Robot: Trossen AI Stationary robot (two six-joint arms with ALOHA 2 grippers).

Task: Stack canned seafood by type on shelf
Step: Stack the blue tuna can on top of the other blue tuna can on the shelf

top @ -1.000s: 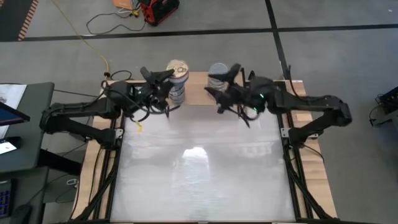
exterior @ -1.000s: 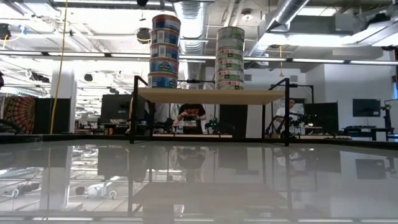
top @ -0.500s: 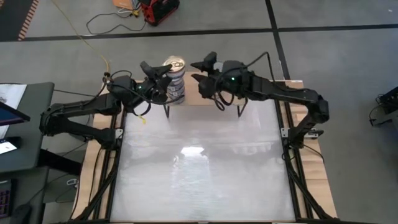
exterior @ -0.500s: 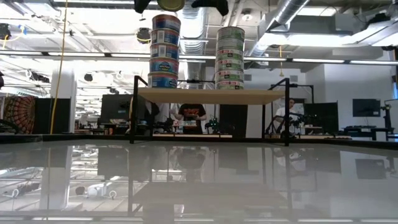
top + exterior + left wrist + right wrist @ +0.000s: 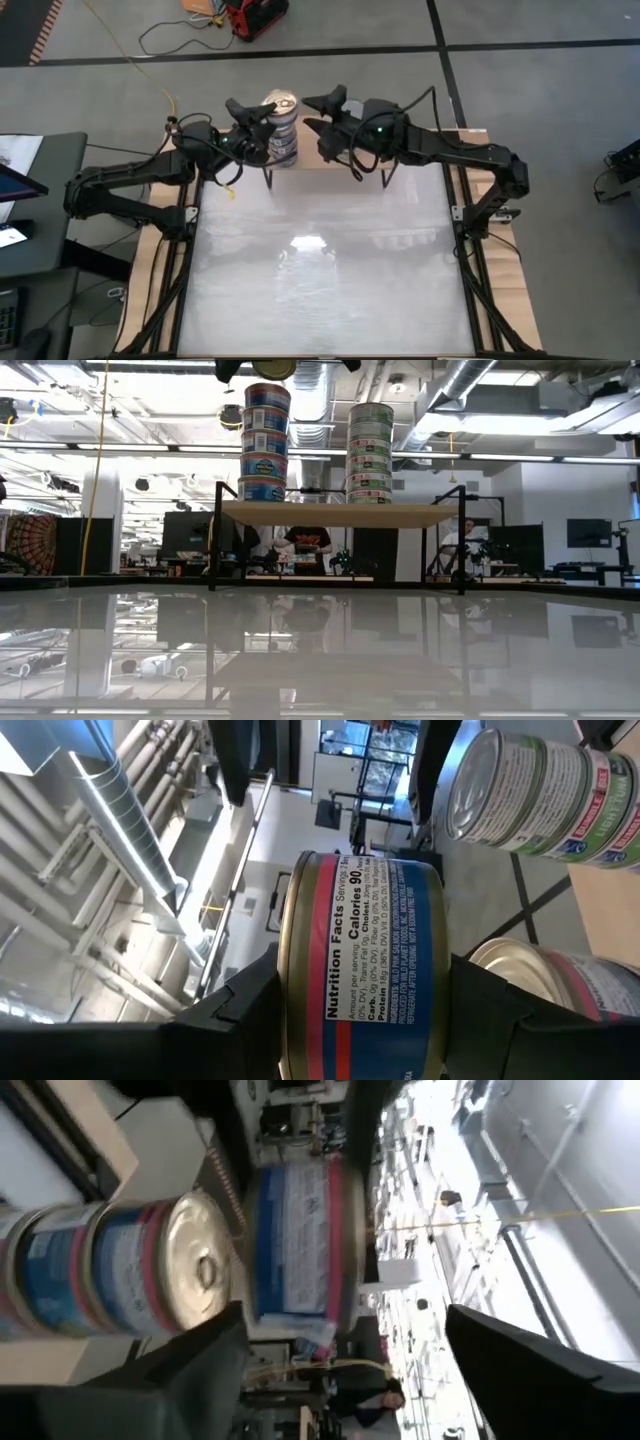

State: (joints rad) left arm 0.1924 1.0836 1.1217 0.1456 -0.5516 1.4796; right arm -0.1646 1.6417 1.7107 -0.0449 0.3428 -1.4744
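Stacking looks nearly finished: on the low light-wood shelf on black legs [image 5: 335, 513] stand 2 columns, blue-and-red-labelled tins [image 5: 265, 442] and green-labelled tins [image 5: 371, 453]. The left gripper [image 5: 365, 1005] clasps 1 more blue tin [image 5: 368, 965] just above the blue column. The right gripper [image 5: 316, 112], beside it, gapes empty.

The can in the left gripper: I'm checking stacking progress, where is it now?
In the low view the can hangs just above the blue-labelled stack on the shelf's left end, held by the left gripper, green-labelled stack alongside.
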